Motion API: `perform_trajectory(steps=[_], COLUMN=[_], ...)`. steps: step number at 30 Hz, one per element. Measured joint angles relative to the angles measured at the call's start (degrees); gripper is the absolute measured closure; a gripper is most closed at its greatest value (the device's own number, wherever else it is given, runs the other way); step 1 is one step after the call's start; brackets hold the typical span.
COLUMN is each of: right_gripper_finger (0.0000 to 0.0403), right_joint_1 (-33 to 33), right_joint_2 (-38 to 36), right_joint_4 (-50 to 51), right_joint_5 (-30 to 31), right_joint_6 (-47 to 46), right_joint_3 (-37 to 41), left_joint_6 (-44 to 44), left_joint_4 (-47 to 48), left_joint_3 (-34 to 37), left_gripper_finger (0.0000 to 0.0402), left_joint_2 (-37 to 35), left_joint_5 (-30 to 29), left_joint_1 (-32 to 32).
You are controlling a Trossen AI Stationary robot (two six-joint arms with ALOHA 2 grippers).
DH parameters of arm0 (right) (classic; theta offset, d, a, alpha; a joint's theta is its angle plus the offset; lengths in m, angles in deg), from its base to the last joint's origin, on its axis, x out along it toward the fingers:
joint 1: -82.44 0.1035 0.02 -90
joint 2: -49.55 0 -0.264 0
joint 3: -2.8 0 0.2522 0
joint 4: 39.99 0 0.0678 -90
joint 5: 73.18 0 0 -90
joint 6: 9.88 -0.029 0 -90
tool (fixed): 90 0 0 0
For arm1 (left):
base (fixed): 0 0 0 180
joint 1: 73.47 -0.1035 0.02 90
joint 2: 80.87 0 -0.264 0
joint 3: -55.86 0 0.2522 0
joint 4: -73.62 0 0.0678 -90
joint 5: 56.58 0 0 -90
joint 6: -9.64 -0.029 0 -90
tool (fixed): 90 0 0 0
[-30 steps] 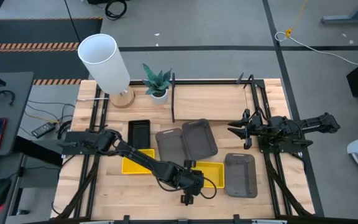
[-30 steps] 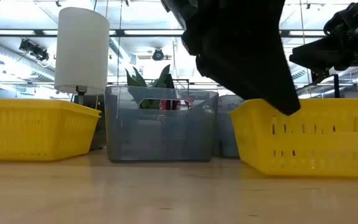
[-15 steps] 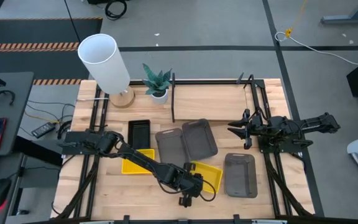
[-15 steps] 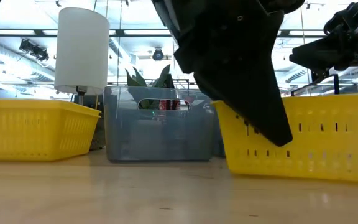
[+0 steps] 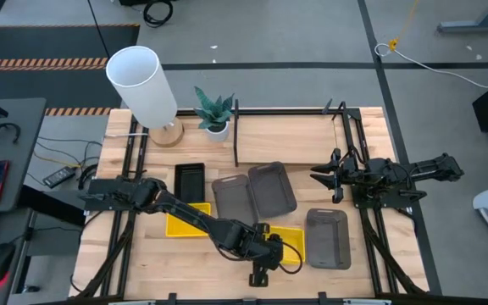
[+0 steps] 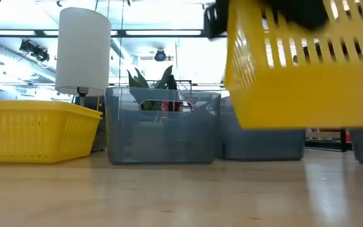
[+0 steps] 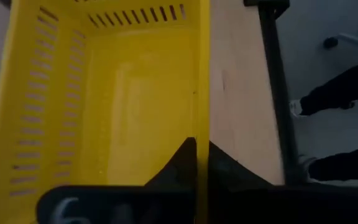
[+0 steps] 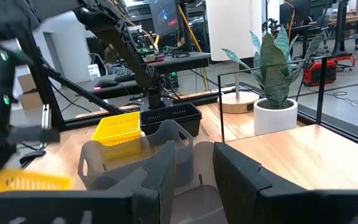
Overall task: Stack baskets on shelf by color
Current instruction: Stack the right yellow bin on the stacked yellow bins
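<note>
My left gripper (image 5: 267, 259) is shut on a yellow basket (image 5: 288, 241), which hangs clear of the table in the low view (image 6: 301, 69). A second yellow basket (image 5: 185, 222) sits on the table at the left, with a black basket (image 5: 190, 180) beyond it. Two grey baskets (image 5: 231, 199) (image 5: 271, 188) lie in the middle and a third (image 5: 327, 239) at the right. The shelf (image 5: 288, 135) stands at the far edge. My right gripper (image 5: 324, 176) waits open at the right. My left gripper pinches the yellow basket's near long wall (image 7: 201, 134) close to its left end, one finger (image 7: 180, 158) inside the basket and the other (image 7: 224, 163) outside. The fingers slant down from the table's left and lie along the wall. The basket is lifted clear, slightly tilted.
A white lamp (image 5: 142, 85) and a potted plant (image 5: 214, 112) stand at the far left of the table. Black frame bars (image 7: 272, 93) run along the table's edges. Bare wood lies along the near edge (image 5: 185, 271).
My left gripper has shut on the near wall of the yellow basket and risen. The basket first tipped and shifted a little toward the table's left, then came up off the table and now hangs clear of it.
</note>
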Motion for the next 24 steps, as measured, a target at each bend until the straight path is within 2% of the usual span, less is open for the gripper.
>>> perform_trajectory(steps=[4, 8, 14, 20, 24], right_gripper_finger=[0.0290, 0.0290, 0.0290, 0.0290, 0.0290], right_joint_1=[0.0, 0.0, 0.0, 0.0, 0.0], right_joint_2=[0.0, 0.0, 0.0, 0.0, 0.0], right_joint_4=[0.0, 0.0, 0.0, 0.0, 0.0], right_joint_5=[0.0, 0.0, 0.0, 0.0, 0.0], right_joint_6=[0.0, 0.0, 0.0, 0.0, 0.0], right_joint_3=[0.0, 0.0, 0.0, 0.0, 0.0], left_joint_6=[1.9, 4.1, 7.7, 10.2, 12.1], left_joint_4=[8.9, 18.6, 29.5, 37.2, 41.1], left_joint_3=[-5.9, -8.0, -8.1, -8.0, -4.5], left_gripper_finger=[0.0397, 0.0397, 0.0397, 0.0397, 0.0397], left_joint_2=[-0.1, -0.8, -4.2, -6.7, -8.8], left_joint_5=[-0.2, -1.5, -6.9, -8.1, -8.7], left_joint_1=[0.0, 1.3, 5.3, 7.9, 9.6])
